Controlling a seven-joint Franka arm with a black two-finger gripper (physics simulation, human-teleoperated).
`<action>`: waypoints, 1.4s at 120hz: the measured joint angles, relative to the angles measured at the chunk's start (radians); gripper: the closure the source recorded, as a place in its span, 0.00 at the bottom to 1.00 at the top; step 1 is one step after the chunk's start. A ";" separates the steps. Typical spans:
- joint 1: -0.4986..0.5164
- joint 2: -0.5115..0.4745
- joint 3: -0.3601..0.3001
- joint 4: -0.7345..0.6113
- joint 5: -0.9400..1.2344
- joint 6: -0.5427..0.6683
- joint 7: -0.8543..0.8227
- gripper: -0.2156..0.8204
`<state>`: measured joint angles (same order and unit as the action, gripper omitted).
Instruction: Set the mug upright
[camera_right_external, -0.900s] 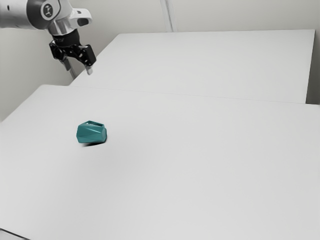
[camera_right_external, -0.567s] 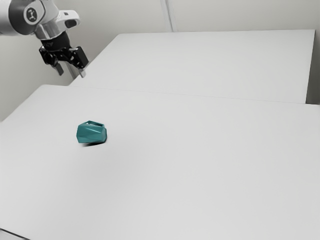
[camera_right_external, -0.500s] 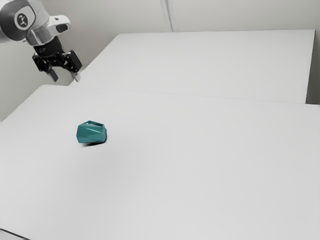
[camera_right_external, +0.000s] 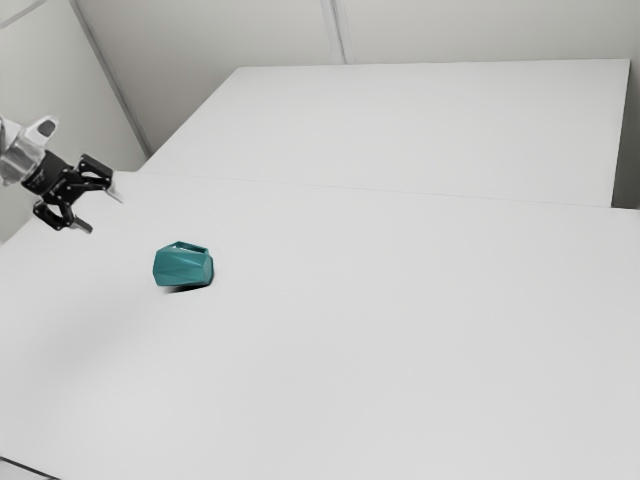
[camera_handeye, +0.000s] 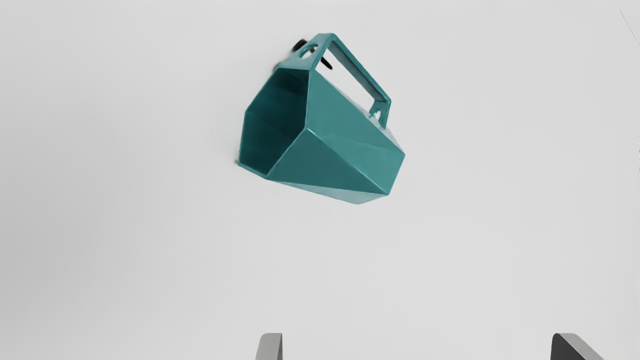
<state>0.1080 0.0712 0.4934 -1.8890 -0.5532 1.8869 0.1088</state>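
Note:
My gripper (camera_right_external: 105, 213) hangs at the exterior view's left edge, tilted, its two fingers spread apart with nothing between them. A teal faceted mug (camera_right_external: 182, 266) lies on its side on the table, a short way toward the exterior view's right from the fingertips and apart from them. In the wrist view the mug (camera_handeye: 345, 140) turns its hollow mouth and angular handle into sight, ahead of the open gripper (camera_handeye: 417, 345). The inside of the mug is dark.
The white table (camera_right_external: 380, 330) carries the mug. Behind it is a second white surface (camera_right_external: 420, 130), with a pale wall (camera_right_external: 480, 25) beyond. A dark line runs across the exterior view's lower left corner.
My arm has swung toward the exterior view's left and come lower, with the hand tilting toward the mug. The mug has stayed where it was.

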 joint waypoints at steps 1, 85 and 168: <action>0.002 0.009 0.001 0.000 -0.011 0.003 0.005 0.23; 0.102 0.510 0.176 0.241 -0.558 -0.287 0.569 0.23; 0.115 0.597 0.104 0.276 -0.699 -0.383 0.745 0.24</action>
<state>0.2234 0.6687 0.5973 -1.6135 -1.2520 1.5042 0.8543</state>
